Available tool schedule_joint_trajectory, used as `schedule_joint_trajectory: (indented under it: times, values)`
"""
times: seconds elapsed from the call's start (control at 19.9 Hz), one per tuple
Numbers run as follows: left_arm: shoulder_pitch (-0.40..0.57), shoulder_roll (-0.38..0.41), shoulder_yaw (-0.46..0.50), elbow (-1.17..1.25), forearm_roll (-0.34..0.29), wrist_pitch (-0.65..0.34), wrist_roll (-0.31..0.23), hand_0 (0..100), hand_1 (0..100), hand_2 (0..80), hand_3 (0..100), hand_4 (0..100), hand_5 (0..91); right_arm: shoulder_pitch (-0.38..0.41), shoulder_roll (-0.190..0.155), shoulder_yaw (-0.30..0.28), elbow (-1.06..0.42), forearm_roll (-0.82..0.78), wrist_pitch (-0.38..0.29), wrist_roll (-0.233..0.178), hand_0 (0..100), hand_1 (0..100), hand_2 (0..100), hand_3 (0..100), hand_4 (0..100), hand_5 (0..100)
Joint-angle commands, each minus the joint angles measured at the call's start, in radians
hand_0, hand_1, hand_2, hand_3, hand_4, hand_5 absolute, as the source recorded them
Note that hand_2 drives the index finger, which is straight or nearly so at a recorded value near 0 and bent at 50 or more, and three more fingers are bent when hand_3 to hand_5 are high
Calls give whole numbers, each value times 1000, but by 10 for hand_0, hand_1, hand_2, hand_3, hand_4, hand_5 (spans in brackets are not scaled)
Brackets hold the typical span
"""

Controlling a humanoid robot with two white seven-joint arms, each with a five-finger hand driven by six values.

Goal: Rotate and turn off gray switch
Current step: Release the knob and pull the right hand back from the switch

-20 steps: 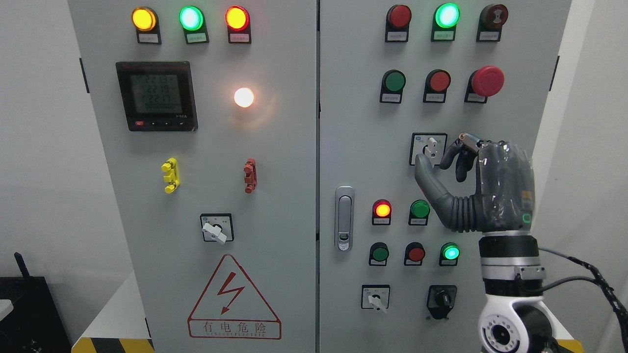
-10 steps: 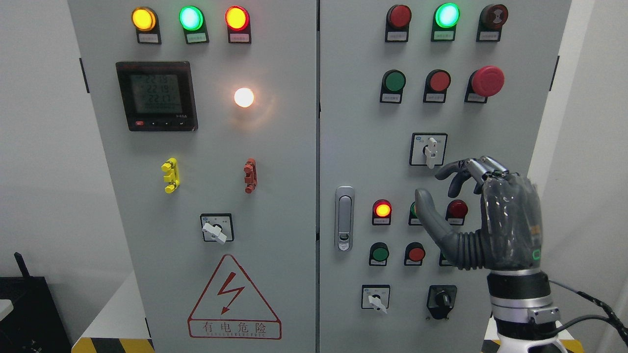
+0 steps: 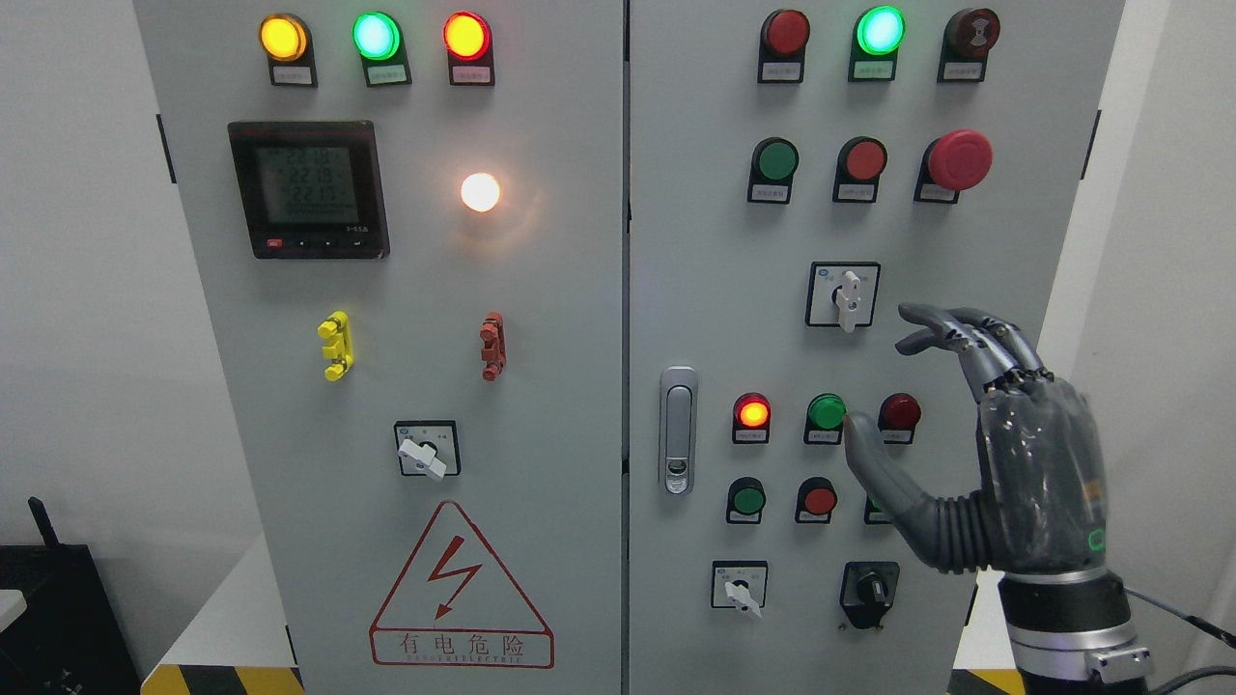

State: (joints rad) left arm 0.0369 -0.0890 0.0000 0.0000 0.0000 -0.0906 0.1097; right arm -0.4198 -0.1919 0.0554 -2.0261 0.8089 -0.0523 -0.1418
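Note:
The gray rotary switch sits in a black-framed square on the right cabinet door, its white handle standing vertical. My right hand is below and to the right of it, clear of the switch, with fingers spread and relaxed and holding nothing. Its thumb tip lies next to the green button and dark red lamp. My left arm is not in view.
Similar rotary switches are at the lower left door and lower right door, beside a black key switch. A red mushroom stop button, lit indicator lamps, a door latch and a digital meter fill the panel.
My right hand let go of the gray switch, moved a little away, and its fingers opened. The switch handle stays vertical.

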Motion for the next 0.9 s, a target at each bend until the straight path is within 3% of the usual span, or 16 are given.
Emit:
schedule_joint_trajectory:
  times: [0.0, 0.85]
  values:
    - [1, 0, 32, 23, -8, 0, -1, 120, 389, 0, 0, 0, 0, 30, -29, -38, -40, 1, -17, 1, 287, 368, 0, 0, 0, 0]
    - [0, 0, 32, 23, -8, 0, 1, 120, 389, 0, 0, 0, 0, 41, -27, -38, -52, 1, -20, 2, 249, 396, 0, 0, 0, 0]
